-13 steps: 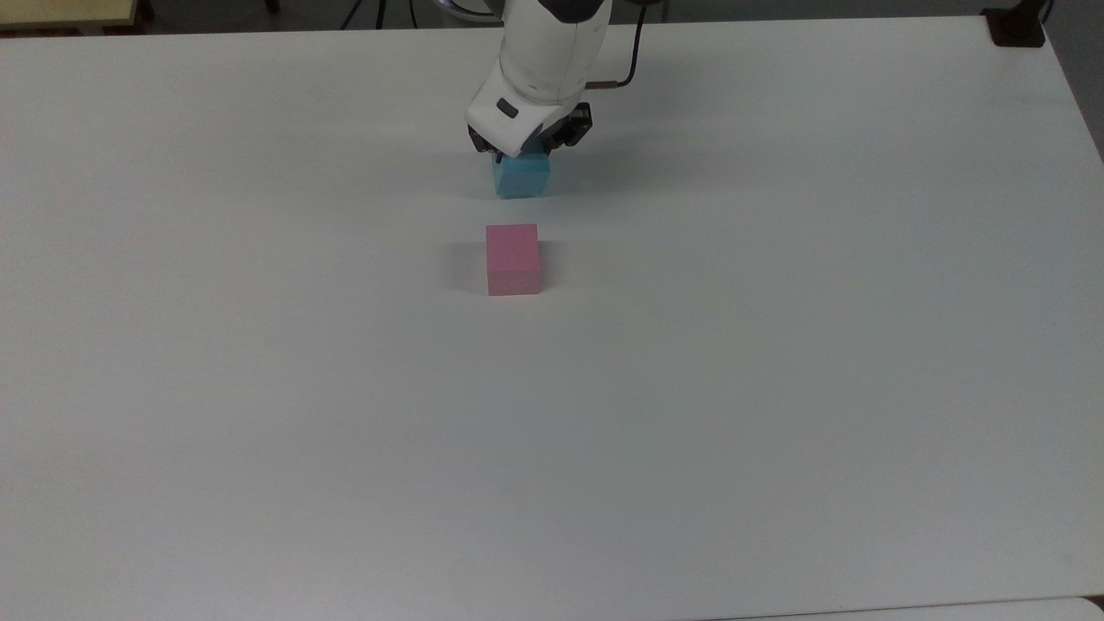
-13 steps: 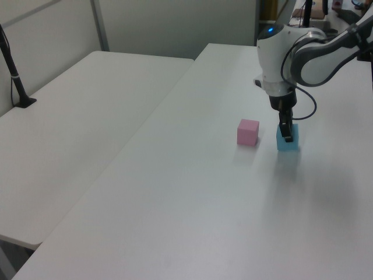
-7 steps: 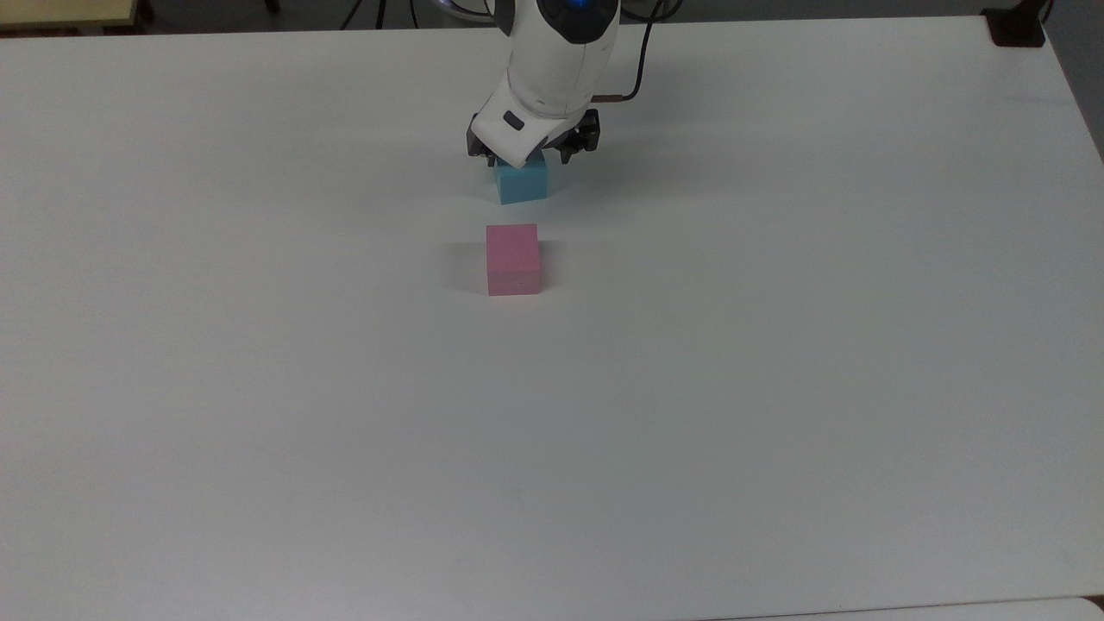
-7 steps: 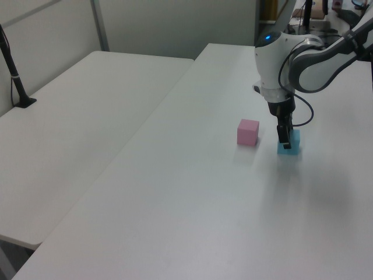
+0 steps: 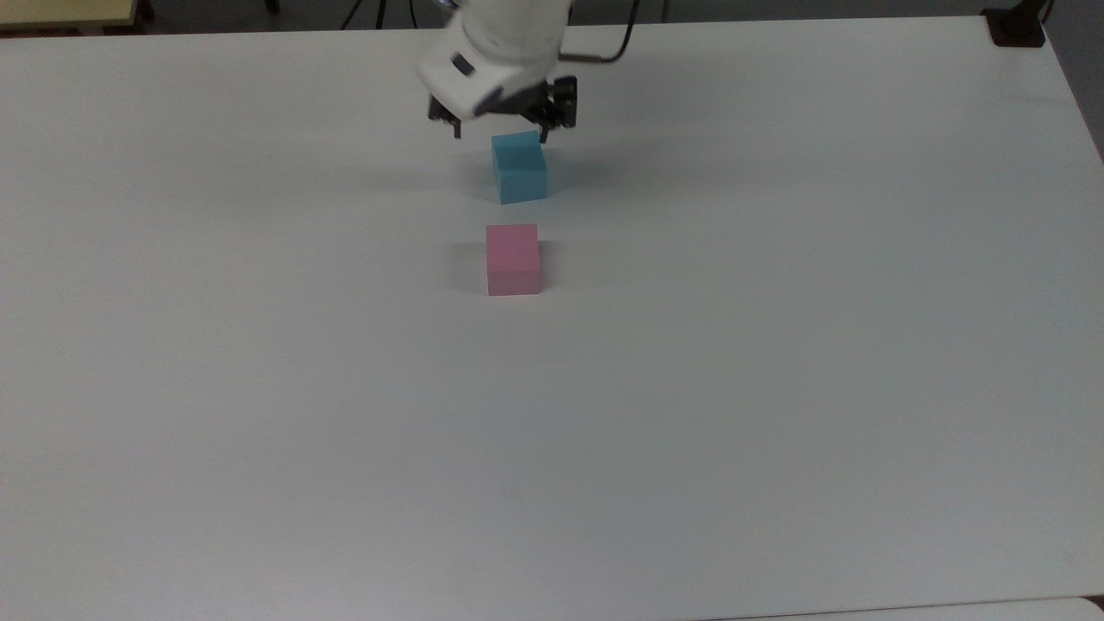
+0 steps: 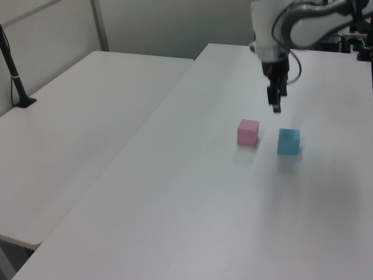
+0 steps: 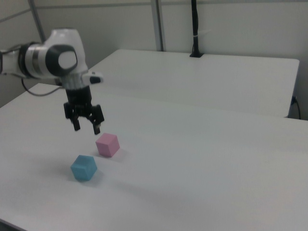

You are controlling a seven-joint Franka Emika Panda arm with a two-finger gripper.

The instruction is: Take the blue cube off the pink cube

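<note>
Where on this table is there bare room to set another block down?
Nearly all of the white table is bare: the whole near half in the top view, below the pink cube, and both sides. Tight only between it and the blue cube, under the open gripper.

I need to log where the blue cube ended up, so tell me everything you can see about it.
The blue cube is a small light blue block with plain matte faces. It sits flat on the white table, apart from the pink cube, with a clear gap between them. Nothing touches it but the table. The gripper hangs open above it, holding nothing. In the right view the blue cube stands turned, one vertical edge facing the camera.
</note>
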